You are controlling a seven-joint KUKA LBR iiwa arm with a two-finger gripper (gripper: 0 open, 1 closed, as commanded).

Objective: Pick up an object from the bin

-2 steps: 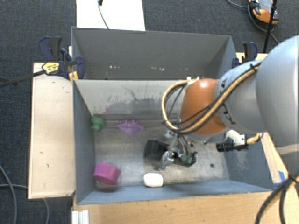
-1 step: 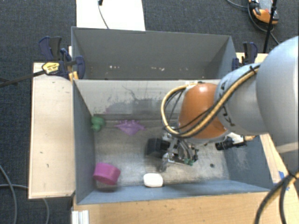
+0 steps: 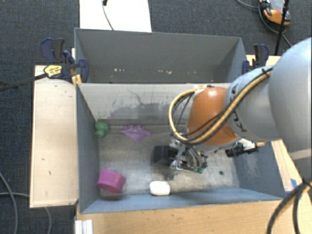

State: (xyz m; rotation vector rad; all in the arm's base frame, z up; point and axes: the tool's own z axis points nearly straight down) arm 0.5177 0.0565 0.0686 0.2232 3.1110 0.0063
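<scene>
Grey metal bin point(image 3: 88, 150) holds five items: one black block point(image 3: 162, 154) just beside the gripper point(image 3: 187, 165), one smooth white oval point(image 3: 159, 188), one magenta cylinder point(image 3: 111, 180), one flat lilac piece point(image 3: 134, 132), one rounded green piece point(image 3: 101, 128). Whether the gripper is spread or closed cannot be told.

Bulky pale grey arm point(image 3: 287, 96), glossy orange wrist cover point(image 3: 209, 116), looped black-and-tan cables point(image 3: 195, 130), small metal gripper point(image 3: 184, 165)

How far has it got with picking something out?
Done: the hand is down in the bin, beside a black block. In hand: nothing visibly lifted; green lump, purple piece, pink cup and white oval lie on the floor. Left: gripping and lifting one.
</scene>
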